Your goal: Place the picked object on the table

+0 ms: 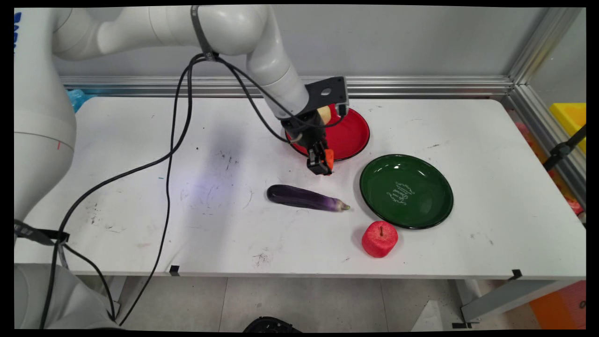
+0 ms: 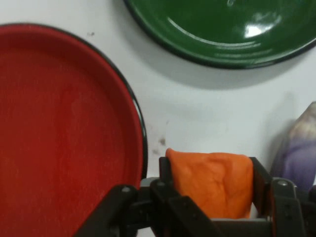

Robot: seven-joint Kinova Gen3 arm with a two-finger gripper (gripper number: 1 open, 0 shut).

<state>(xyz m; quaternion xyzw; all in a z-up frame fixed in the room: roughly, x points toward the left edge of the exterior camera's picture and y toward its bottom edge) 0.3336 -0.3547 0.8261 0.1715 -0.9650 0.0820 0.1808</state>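
Claw (image 2: 212,190) clenched on a soft-looking, probably light orange piece (image 2: 212,182), hanging at the red plate's (image 1: 353,135) 7 o'clock rim, eggplant (image 1: 306,198) nearby.

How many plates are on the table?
2: a red plate toward the back, partly hidden by the arm, and a green plate right of it, nearer the front.

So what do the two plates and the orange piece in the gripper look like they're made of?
Red plate and green plate: hard and glossy, likely enamelled metal or melamine, judging by the sharp highlights and thin dark rims. Orange piece, clamped in the gripper: matte and slightly dimpled with no shine, probably foam or soft plastic, though the look leaves that open.
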